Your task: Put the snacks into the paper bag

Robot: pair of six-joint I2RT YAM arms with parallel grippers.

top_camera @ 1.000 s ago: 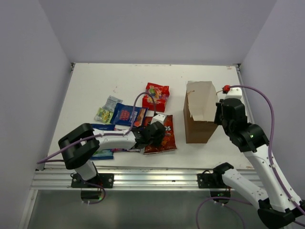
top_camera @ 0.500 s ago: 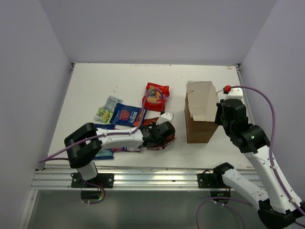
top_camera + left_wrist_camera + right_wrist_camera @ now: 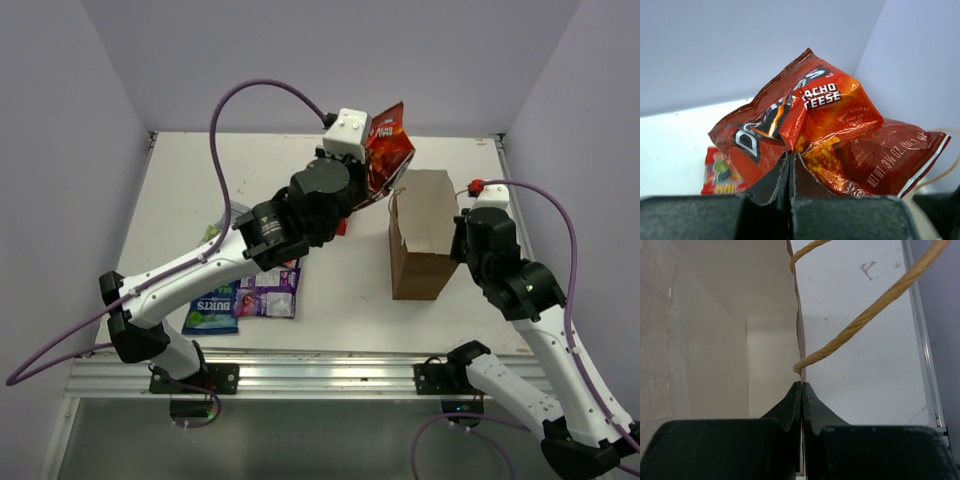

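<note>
Top view: left pincer clamped on the red Doritos bag, lifted at upper centre, just up-left of the paper bag mouth. Right pincer grips the bag's right wall. Blue packet and purple packet lie on the tabletop, lower left
Left wrist: jaws closed on the crumpled packet's lower crease
Right wrist: jaws closed on the wall edge, string handle alongside
Tip: centre the packet over the opening, lower it narrow end first, release only once inside
</note>
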